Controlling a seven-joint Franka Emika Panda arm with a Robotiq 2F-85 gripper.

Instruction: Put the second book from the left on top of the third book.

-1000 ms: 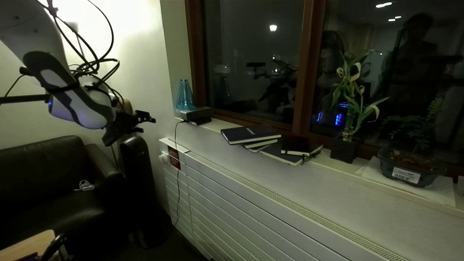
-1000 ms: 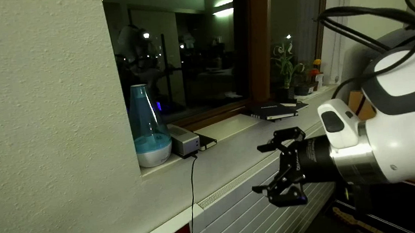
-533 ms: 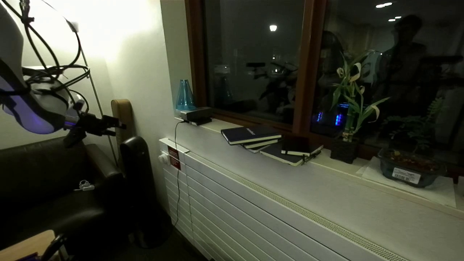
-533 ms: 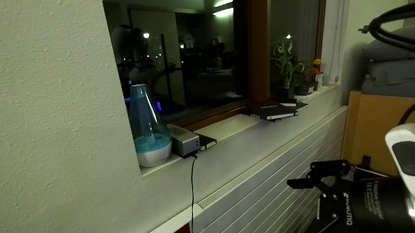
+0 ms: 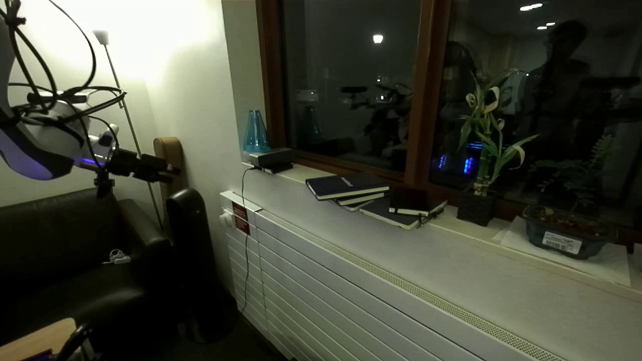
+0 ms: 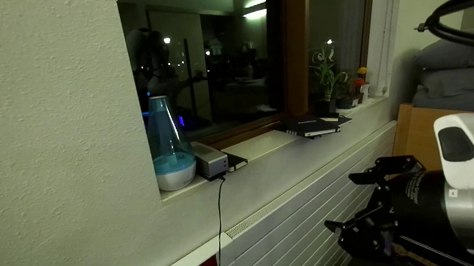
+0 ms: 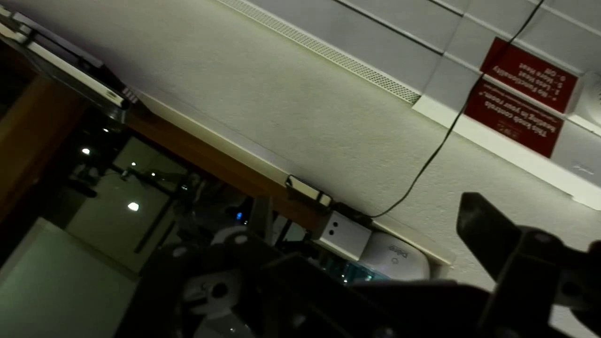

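Well left of the second book, in an exterior view, stands a dark sofa. The gripper likewise hangs left of the second book there, well apart from it, its jaws spread wide. Nearer, and left of the second book in both exterior views, the window sill bears a blue humidifier, a grey box just beside it and a small dark book next to the box. The second book lies flat, lettering up, on another book whose pale edge shows below it. Just to its right is a wide flat book with a little black book on top; which lower one counts as third I cannot tell. Farther right of the second book come a leafy plant in a dark pot and a labelled tub
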